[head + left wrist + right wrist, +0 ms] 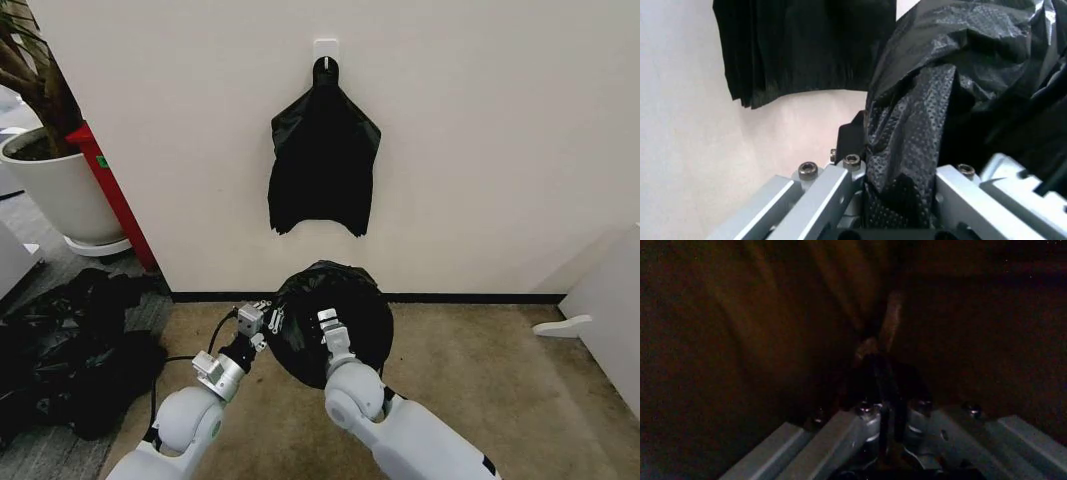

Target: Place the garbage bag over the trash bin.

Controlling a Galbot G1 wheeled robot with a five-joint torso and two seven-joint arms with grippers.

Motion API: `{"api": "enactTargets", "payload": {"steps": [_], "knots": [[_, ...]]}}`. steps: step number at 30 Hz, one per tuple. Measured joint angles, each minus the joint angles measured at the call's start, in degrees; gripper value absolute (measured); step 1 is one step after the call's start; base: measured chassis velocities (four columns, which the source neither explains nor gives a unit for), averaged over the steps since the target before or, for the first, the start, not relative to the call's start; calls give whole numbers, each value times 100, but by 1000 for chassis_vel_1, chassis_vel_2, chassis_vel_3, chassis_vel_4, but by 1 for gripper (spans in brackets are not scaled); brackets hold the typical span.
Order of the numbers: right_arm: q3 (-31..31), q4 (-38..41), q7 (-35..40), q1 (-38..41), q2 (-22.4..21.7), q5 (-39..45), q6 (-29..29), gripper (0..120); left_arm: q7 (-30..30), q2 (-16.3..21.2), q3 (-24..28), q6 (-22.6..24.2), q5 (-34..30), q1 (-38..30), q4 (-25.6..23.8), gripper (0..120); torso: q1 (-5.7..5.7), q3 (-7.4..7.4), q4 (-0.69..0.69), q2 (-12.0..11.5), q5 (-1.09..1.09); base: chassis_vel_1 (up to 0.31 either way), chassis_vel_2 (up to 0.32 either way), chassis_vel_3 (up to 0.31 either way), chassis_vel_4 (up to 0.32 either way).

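Observation:
The garbage bag (345, 305), glossy black and wrinkled, is open, its round mouth facing up, at the foot of the wall. The trash bin is hidden. My left gripper (268, 319) is at the bag's left edge, shut on a fold of the dimpled black garbage bag (907, 150), which runs up between the left gripper's (899, 205) fingers. My right gripper (328, 320) is down inside the bag. In the right wrist view it is surrounded by dark plastic, and the right gripper (883, 407) is shut on a thin pleat of the film.
A bundle of black bags (322, 165) hangs from a wall hook above. A heap of black plastic (70, 350) sprawls on the floor to the left, near a big white plant pot (60, 190) and a red panel (115, 190). Open carpet lies to the right.

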Motion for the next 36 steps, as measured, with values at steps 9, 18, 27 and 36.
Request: {"api": "enactTargets", "payload": {"steps": [9, 18, 27, 36], "knots": [[0, -268, 11, 23, -41, -1413, -156, 0, 7, -3, 12, -9, 42, 21, -19, 2, 0, 0, -1, 0, 0, 0, 0, 0, 0], [-66, -79, -476, 40, -47, -855, 878, 0, 6, -29, 39, -10, 76, -7, 35, 2, 0, 0, -1, 0, 0, 0, 0, 0, 0], [-190, -240, -106, 159, 105, -93, 288, 0, 11, -27, 49, -14, 110, 31, -5, 2, 0, 0, 0, 0, 0, 0, 0, 0, 0], [68, -729, 81, 69, -25, -1610, 188, 0, 16, 19, 59, -17, 87, 53, -100, 2, 0, 0, -1, 0, 0, 0, 0, 0, 0]]}}
